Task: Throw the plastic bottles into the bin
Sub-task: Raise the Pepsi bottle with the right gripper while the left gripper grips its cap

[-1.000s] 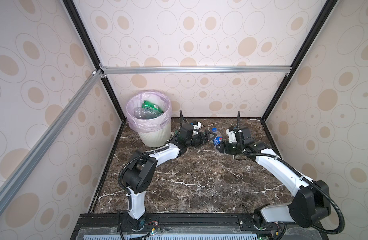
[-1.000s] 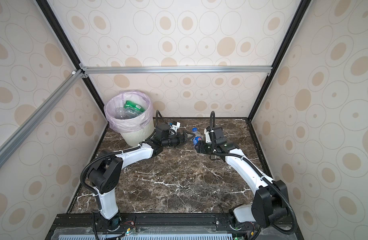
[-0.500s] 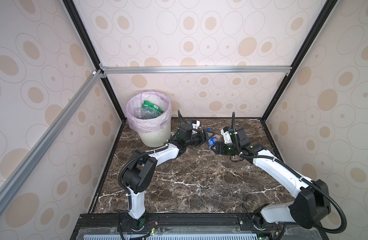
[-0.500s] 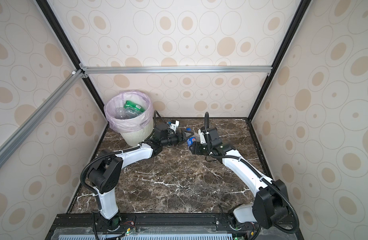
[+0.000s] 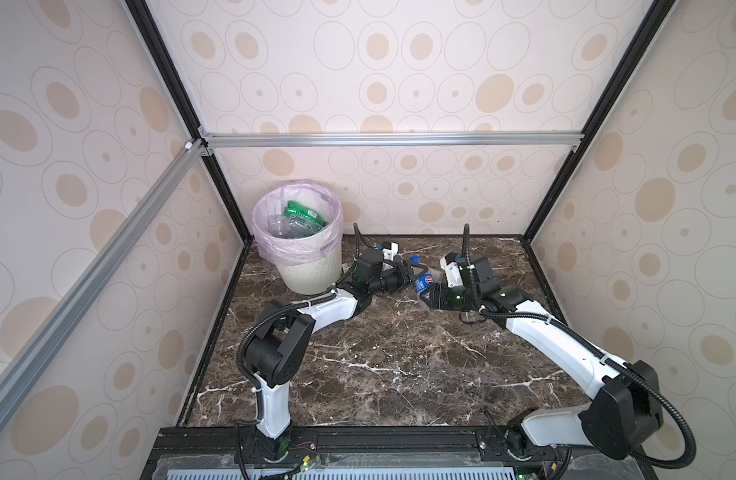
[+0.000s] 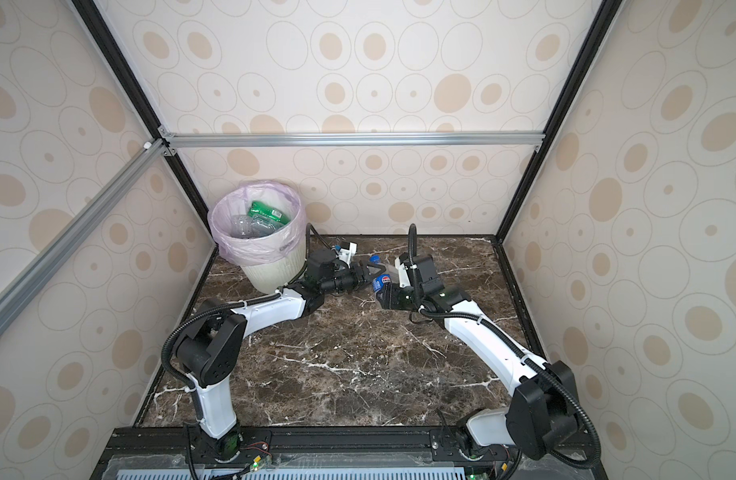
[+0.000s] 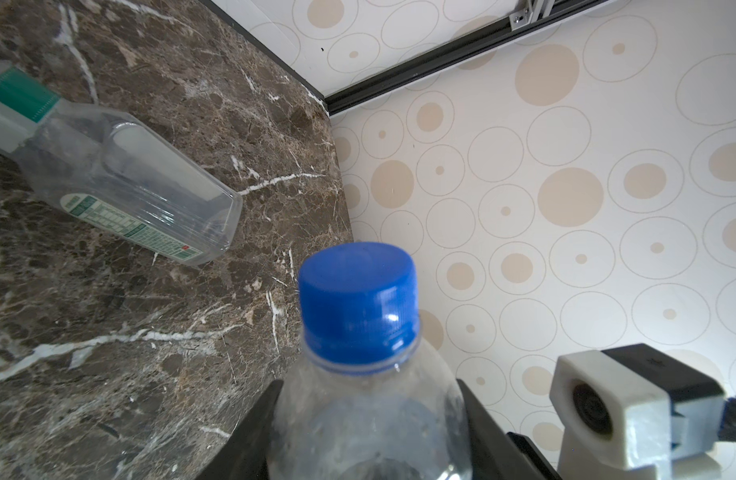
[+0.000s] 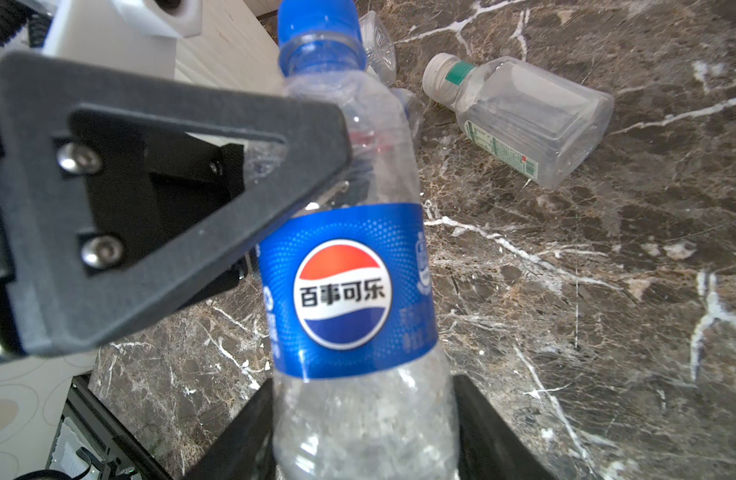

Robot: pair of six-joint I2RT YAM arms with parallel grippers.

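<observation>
Pepsi bottle (image 8: 349, 291) hangs above the desk (image 5: 399, 353) between both arms, cap pointing away from the right fingers (image 8: 482, 428), which flank its base, grip unclear; left fingers (image 7: 250, 440) clamp its shoulder, nearer the bin (image 5: 312, 274).

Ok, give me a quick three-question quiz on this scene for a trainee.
1. True or false: the bin is empty.
2. Which cap does the Pepsi bottle have? A white, B blue, C green.
3. Which is nearer that cap, the left gripper or the right gripper?
Key: 1 false; 2 B; 3 left gripper.
</observation>
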